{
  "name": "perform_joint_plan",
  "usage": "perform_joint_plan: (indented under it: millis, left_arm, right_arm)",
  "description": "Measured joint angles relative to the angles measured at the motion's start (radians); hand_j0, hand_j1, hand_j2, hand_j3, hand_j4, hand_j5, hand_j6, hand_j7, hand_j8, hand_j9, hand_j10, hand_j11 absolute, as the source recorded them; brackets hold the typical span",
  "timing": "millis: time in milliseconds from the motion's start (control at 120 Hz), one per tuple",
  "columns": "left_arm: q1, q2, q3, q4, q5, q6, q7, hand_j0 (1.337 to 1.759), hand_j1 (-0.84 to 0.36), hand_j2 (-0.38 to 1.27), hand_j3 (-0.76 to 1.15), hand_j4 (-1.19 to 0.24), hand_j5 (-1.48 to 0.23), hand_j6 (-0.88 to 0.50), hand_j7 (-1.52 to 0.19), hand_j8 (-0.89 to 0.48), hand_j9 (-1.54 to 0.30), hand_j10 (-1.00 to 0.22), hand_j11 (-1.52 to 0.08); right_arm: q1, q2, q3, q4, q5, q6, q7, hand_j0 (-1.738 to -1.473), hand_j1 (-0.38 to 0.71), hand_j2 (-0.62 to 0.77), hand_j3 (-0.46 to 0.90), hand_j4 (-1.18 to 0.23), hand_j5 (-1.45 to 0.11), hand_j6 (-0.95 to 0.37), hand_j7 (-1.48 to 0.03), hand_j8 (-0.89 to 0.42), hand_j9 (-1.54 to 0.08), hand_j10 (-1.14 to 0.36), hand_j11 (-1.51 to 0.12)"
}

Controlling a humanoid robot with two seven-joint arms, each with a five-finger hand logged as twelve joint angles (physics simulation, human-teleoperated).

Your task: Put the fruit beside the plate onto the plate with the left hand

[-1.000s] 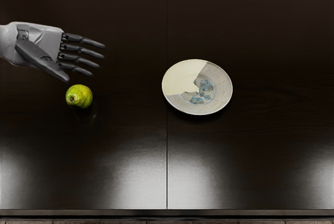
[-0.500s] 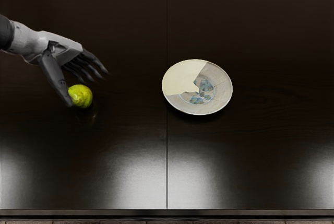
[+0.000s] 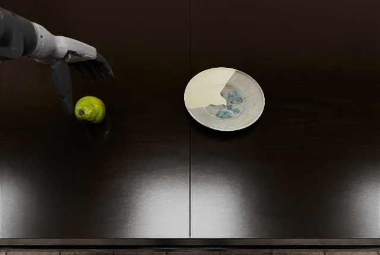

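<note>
Now hand (image 3: 74, 59) higher (fruit (image 3: 90, 109) unmoved)

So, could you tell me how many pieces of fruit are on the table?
1: a green fruit at the left of the table, beside the left hand and well left of the plate. Nothing looks hidden.

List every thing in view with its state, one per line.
fruit: lying on the table, well left of the plate, not grasped.
plate: upright on the table, no fruit on it.
left hand: open, close over the fruit, thumb pointing down at its left, holding nothing.
</note>
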Motion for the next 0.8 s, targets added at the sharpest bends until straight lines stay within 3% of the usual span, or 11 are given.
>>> perform_joint_plan:
  millis: [200, 600, 800]
  left_arm:
    - [0.009, -0.036, 0.084, -0.045, 0.141, 0.117, 0.000, 1.658, 0.06, 0.05, 0.00, -0.25, -0.32, -0.25, -0.32, -0.25, -0.32, -0.25, -0.32]
    - [0.021, -0.010, 0.180, -0.179, 0.171, 0.272, 0.000, 1.658, 0.06, 0.05, 0.00, -0.25, -0.32, -0.25, -0.32, -0.25, -0.32, -0.25, -0.32]
    - [0.029, -0.007, 0.267, -0.179, 0.226, 0.414, 0.000, 1.658, 0.06, 0.05, 0.00, -0.25, -0.32, -0.25, -0.32, -0.25, -0.32, -0.25, -0.32]
  right_arm:
    - [0.000, 0.000, 0.000, -0.001, 0.000, 0.000, 0.001, -1.658, -0.31, -0.01, 0.00, -0.03, -0.04, -0.03, -0.04, -0.03, -0.04, -0.03, -0.04]
    - [0.000, 0.000, 0.001, -0.004, 0.000, 0.000, 0.002, -1.658, -0.31, -0.01, 0.00, -0.03, -0.04, -0.03, -0.04, -0.03, -0.04, -0.03, -0.04]
    - [0.000, 0.000, 0.001, -0.005, 0.000, 0.000, 0.002, -1.658, -0.31, -0.01, 0.00, -0.03, -0.04, -0.03, -0.04, -0.03, -0.04, -0.03, -0.04]
